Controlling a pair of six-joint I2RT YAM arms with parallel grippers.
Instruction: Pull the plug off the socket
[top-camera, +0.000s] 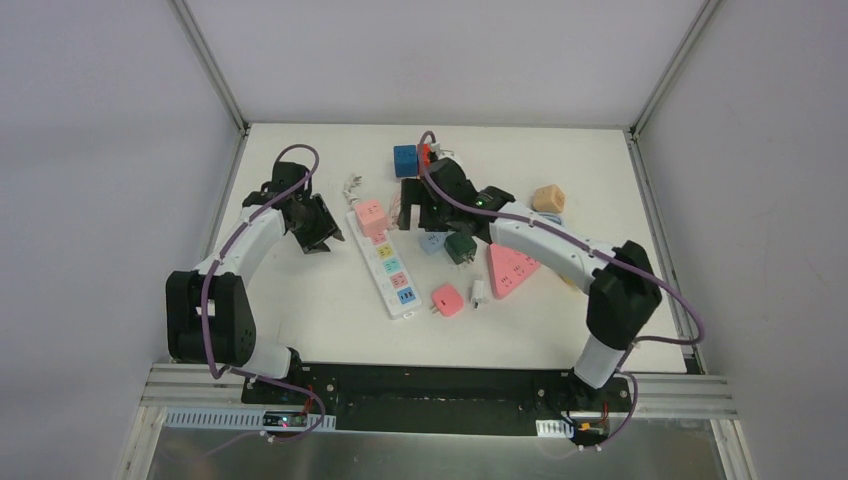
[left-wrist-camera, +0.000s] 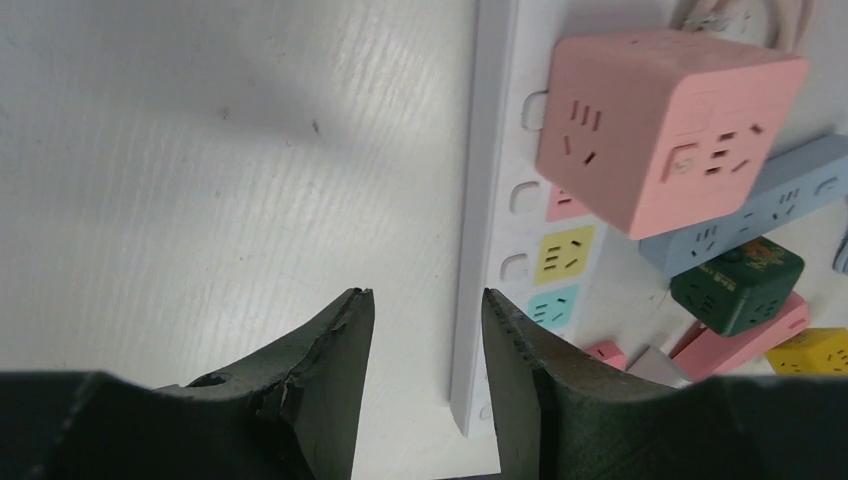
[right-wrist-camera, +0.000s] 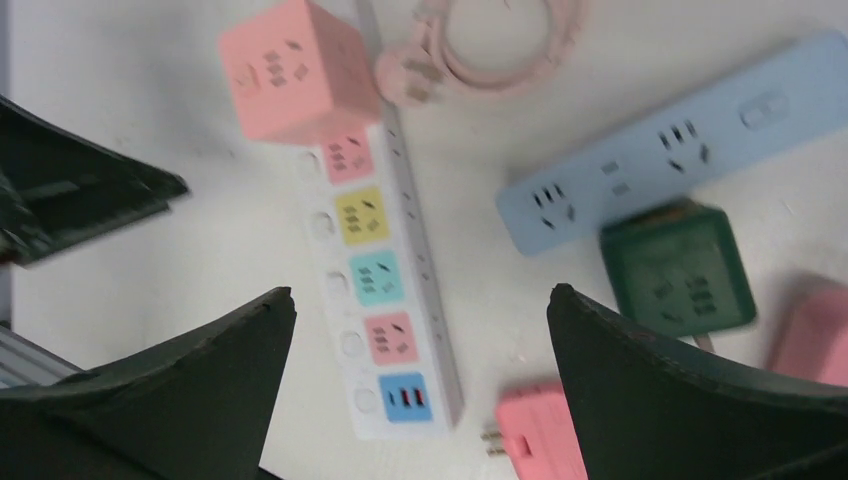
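- Pink cube adapter (top-camera: 371, 217) sits on the far end of the white power strip (top-camera: 391, 268), covering its end outlet. Whether its prongs are fully seated cannot be told.
- The strip lies on the white tabletop (top-camera: 320, 325) between the two arms. Its exposed outlets run pink, yellow, teal, pink, with a blue USB block at the near end.
- Left gripper (top-camera: 325, 235) hovers just left of the strip, close to the cube's end. In the left wrist view its fingers (left-wrist-camera: 335, 370) stand a little apart with nothing clamped. Only bare tabletop and the strip's edge show in the gap.
- Right gripper (top-camera: 420, 215) hangs above the tabletop just right of the cube. In the right wrist view its fingers (right-wrist-camera: 240, 370) are spread wide and hold nothing. The strip shows below, between them.
- Neither gripper touches the cube.
- A coiled pink cord (right-wrist-camera: 500, 40) lies just beyond the cube.
- To the right of the strip lie a light-blue power strip (right-wrist-camera: 680, 140) and a dark green cube adapter (right-wrist-camera: 678, 268), close together. A small pink plug adapter (top-camera: 447, 299) and a pink triangular socket block (top-camera: 510, 268) lie nearer the arms.
- A blue cube (top-camera: 405, 160) sits near the far edge, and a tan block (top-camera: 548, 198) sits to the right.
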